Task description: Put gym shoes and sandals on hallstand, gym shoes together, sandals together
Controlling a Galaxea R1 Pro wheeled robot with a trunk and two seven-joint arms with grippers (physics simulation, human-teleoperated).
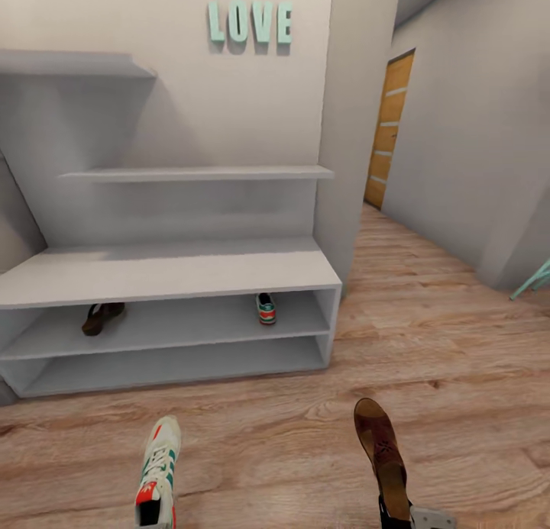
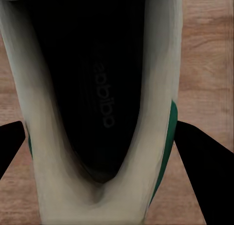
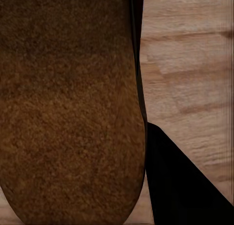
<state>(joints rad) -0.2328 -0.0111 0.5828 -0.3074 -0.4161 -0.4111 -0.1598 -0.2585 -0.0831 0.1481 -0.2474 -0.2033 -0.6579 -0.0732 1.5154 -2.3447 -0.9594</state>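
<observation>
Currently each arm carries one shoe toward the hallstand [image 1: 176, 273]: left fingers [image 2: 195, 161] clenched on a gym shoe [image 1: 159, 468], right fingers [image 3: 180, 186] clenched on a sandal [image 1: 382, 453], both ahead of the fingers. Count: two gym shoes, two sandals; one shelved gym shoe [image 1: 266, 309] and one shelved sandal [image 1: 101, 317] occupy the upper shelf.

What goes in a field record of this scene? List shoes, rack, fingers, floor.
setting: corridor floor, wood planks
hallstand: upper open shelf holds two shoes, lower one bare
sandal on shelf: left end
gym shoe on shelf: right end, apart from that sandal
left gripper: fingers flank the second gym shoe
right gripper: held sandal pressed against one finger
pairing: neither pair together yet
</observation>
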